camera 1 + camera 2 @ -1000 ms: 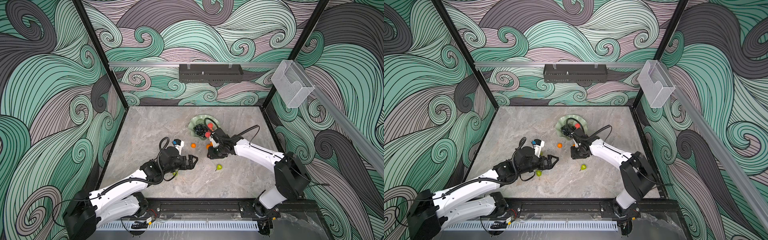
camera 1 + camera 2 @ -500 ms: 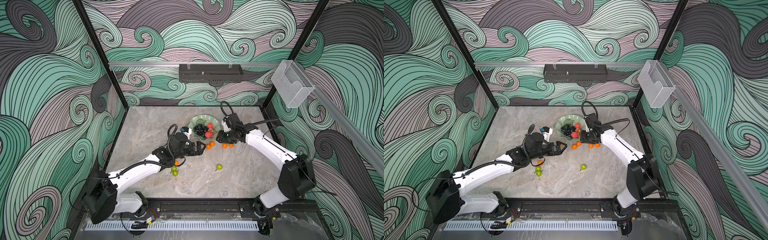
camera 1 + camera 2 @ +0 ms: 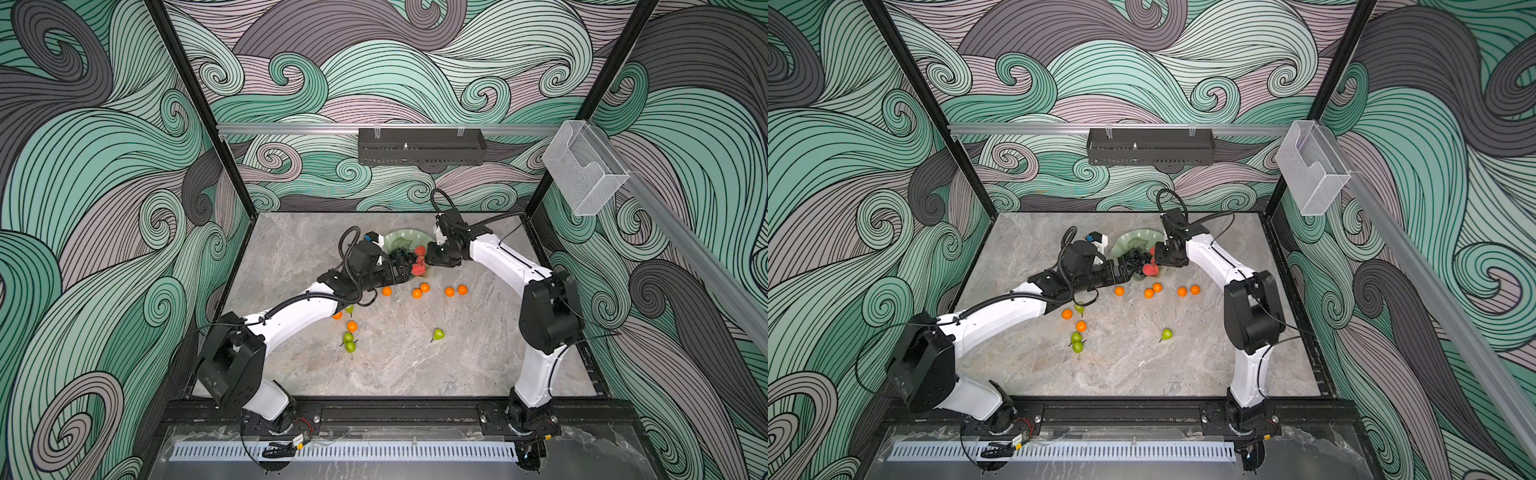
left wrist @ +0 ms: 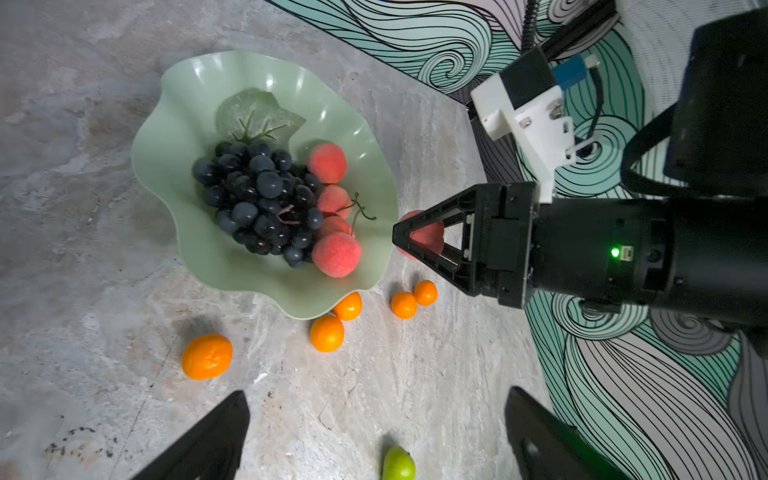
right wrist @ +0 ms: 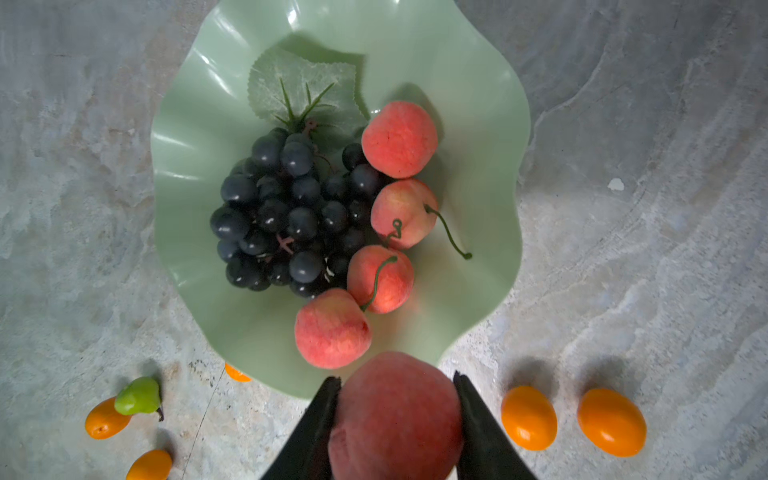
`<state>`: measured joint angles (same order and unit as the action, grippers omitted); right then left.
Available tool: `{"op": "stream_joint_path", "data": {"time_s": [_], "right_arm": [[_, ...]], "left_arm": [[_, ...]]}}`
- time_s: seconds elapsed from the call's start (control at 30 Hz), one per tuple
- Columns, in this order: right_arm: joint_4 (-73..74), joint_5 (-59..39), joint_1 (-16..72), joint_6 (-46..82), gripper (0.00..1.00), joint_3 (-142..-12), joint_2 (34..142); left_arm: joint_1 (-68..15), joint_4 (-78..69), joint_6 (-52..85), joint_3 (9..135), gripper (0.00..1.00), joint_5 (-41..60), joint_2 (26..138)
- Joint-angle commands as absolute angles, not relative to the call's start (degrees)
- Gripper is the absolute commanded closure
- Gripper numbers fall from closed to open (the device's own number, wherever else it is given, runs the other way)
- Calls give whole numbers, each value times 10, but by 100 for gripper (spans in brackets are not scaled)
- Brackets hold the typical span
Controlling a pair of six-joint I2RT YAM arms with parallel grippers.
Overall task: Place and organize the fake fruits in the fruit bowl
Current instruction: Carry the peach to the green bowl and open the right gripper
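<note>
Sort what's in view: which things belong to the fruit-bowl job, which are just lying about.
Job:
- bowl
- grapes and four peaches inside it
- fifth peach in the right gripper
- oranges and pears loose on the table

Lying about:
- black tray, mounted at the back
- clear box, mounted at the side

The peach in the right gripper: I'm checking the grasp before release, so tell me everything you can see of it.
The peach is a round, pinkish-red fake fruit with matte, fuzzy-looking skin; no stem shows. The right gripper is shut on it, its black fingers pressing opposite sides. It is held at the edge of the green bowl, near the four peaches already inside; whether it touches the rim cannot be told.
</note>
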<state>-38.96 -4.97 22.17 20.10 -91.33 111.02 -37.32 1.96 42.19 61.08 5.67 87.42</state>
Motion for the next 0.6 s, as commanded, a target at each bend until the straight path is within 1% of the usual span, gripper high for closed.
{"op": "stream_joint_path", "data": {"time_s": [0.0, 0.27, 0.57], "right_arm": [[-408, -47, 213, 189, 60, -947, 1142], [-407, -26, 210, 189, 60, -994, 1201], [-410, 9, 209, 193, 58, -1011, 1219]], "left_arm": [[-356, 31, 409, 652, 1, 64, 897], [-345, 72, 354, 713, 1, 120, 945], [-345, 71, 339, 720, 1, 134, 957]]}}
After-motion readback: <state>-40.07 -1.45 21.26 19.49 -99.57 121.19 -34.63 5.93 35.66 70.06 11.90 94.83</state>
